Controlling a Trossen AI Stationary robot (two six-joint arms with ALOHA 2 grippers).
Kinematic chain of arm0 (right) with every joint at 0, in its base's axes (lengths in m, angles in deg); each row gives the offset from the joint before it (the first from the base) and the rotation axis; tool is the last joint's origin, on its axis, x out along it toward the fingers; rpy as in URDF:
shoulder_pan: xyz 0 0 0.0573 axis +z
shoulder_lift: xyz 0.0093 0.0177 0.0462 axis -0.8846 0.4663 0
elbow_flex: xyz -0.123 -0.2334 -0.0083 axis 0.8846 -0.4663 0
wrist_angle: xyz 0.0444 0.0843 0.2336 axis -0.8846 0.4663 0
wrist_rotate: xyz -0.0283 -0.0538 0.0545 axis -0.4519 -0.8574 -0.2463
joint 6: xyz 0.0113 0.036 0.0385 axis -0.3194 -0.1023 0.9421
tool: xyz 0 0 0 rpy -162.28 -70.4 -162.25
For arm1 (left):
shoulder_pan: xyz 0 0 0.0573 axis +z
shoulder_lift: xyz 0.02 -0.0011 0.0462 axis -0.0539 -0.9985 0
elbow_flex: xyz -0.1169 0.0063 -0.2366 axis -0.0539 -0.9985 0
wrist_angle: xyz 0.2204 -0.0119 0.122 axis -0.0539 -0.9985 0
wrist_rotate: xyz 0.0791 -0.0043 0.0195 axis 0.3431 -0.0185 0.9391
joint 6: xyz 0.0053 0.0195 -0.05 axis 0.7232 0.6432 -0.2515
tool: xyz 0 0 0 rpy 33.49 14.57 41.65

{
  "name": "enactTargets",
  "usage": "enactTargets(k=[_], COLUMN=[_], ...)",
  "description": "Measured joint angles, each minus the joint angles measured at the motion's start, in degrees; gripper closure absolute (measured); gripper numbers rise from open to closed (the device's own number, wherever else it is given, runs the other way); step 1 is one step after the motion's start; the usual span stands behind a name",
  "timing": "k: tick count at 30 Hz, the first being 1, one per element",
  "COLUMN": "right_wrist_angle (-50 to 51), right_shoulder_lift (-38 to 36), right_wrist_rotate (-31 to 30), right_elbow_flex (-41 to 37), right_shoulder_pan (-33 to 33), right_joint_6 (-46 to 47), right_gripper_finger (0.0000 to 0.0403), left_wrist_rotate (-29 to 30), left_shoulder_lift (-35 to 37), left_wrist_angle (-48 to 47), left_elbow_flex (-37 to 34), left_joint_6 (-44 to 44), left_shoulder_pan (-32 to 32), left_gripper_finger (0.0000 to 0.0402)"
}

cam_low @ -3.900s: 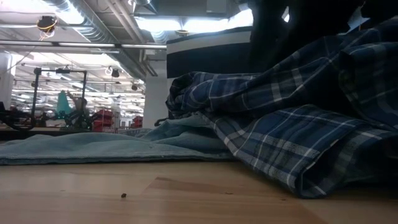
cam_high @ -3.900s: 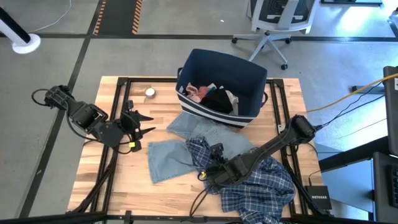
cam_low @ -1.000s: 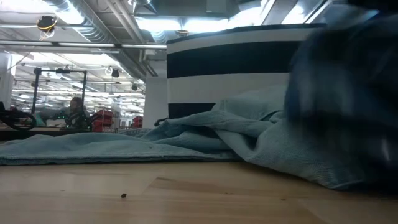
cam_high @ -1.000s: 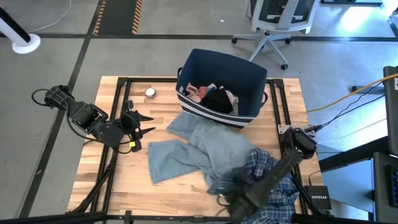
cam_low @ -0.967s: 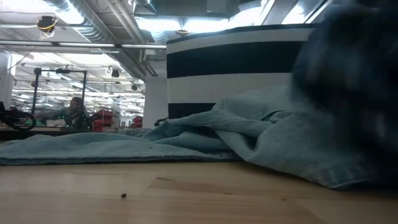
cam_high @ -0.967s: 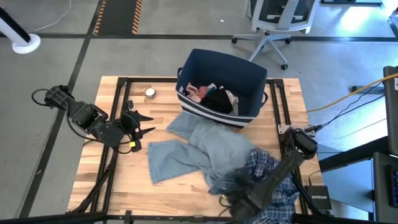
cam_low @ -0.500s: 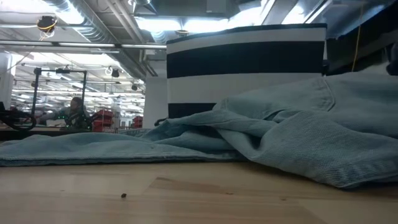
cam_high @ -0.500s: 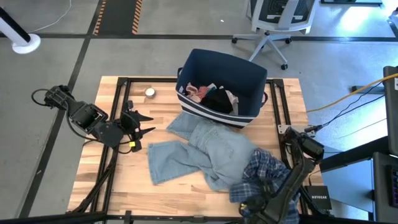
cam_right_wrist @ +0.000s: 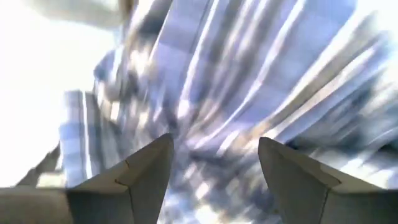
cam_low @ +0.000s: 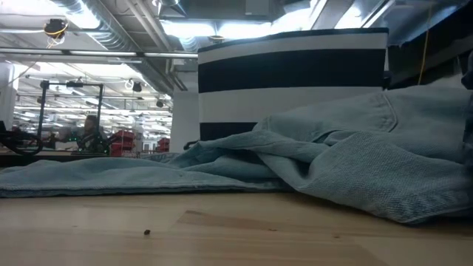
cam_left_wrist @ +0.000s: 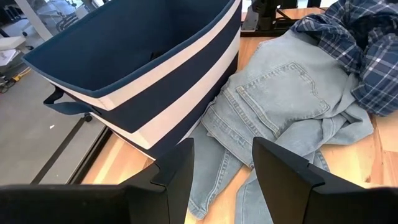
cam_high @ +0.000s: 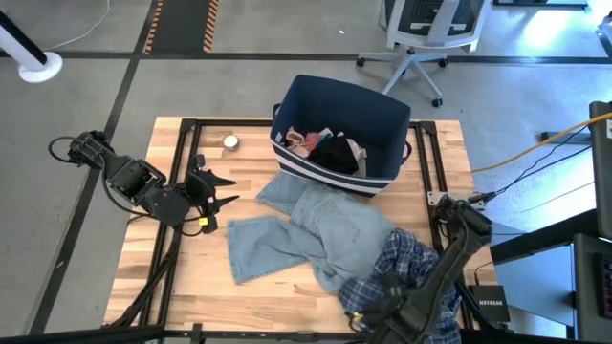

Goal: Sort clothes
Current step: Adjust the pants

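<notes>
The blue-white plaid shirt [cam_high: 406,268] lies bunched at the table's near right, its far edge resting on the light blue denim [cam_high: 316,229] spread flat mid-table. Pink, white and black pieces [cam_high: 320,145] lie inside the navy striped bin [cam_high: 287,96] at the far middle. My right gripper [cam_high: 363,320] is at the near edge beside the shirt, fingers apart, with plaid cloth [cam_right_wrist: 249,74] blurred close in front of it. My left gripper [cam_high: 222,189] waits open at the table's left, facing the bin [cam_left_wrist: 155,93] and the denim [cam_left_wrist: 280,93]. My right gripper has its fingers [cam_right_wrist: 149,168] spread with the plaid shirt right in front of them. Blur hides whether they touch the cloth. My left gripper touches nothing.
A small round silver object [cam_high: 230,141] lies on the table at the far left of the bin. Black frame rails [cam_high: 186,153] run along the table's sides. The denim [cam_low: 355,155] and the bin [cam_low: 295,81] fill the low view. An office chair [cam_high: 421,38] stands beyond the far edge.
My right gripper has swept along the table's near edge, first toward the right and then back toward the left. The plaid shirt has slid with it toward the near right, off the denim and out of the low view. The denim has stayed in place.
</notes>
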Motion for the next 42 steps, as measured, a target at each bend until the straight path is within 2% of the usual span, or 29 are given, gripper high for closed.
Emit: enactTargets(k=[6,9,15,21,24,29,33,38,42], right_wrist_angle=[0.3,2.0,3.8,1.0,-9.1,-38.7,-55.5,-67.5,-62.2], right_shoulder_lift=[0.0,0.0,0.2,0.2,0.2,0.2,0.1,0.1,-0.4], right_wrist_rotate=[-22.2,-27.1,-26.6,-17.0,-16.3,-17.1,-21.1,-22.4,-22.4], right_elbow_flex=[3.2,1.9,-5.9,-16.9,-21.1,-25.7,-27.6,-27.5,-23.1], right_shoulder_pan=[-4.4,-7.6,-14.9,-21.4,-22.9,-25.4,-27.3,-28.3,-28.2], right_joint_6=[-6.5,-11.6,-18.6,-22.4,-26.8,-32.9,-36.0,-43.5,-47.6], right_gripper_finger=[0.015,0.015,0.015,0.015,0.015,0.015,0.015,0.015,0.015], left_wrist_rotate=[0.0,0.0,0.0,0.0,0.0,0.0,0.0,0.0,0.0], left_shoulder_lift=[0.0,0.0,0.0,0.0,0.0,0.0,0.0,0.0,0.0], left_wrist_angle=[0.0,0.0,0.0,0.0,0.0,0.0,0.0,0.0,0.0], left_elbow_flex=[0.0,0.0,0.0,0.0,0.0,0.0,0.0,0.0,0.0], left_joint_6=[0.0,0.0,0.1,0.1,0.4,0.5,0.4,0.4,0.4], left_shoulder_pan=[0.0,0.0,0.0,0.0,0.0,0.0,0.0,0.0,0.0], left_gripper_finger=[0.0244,0.0244,0.0244,0.0244,0.0244,0.0244,0.0244,0.0244,0.0244])
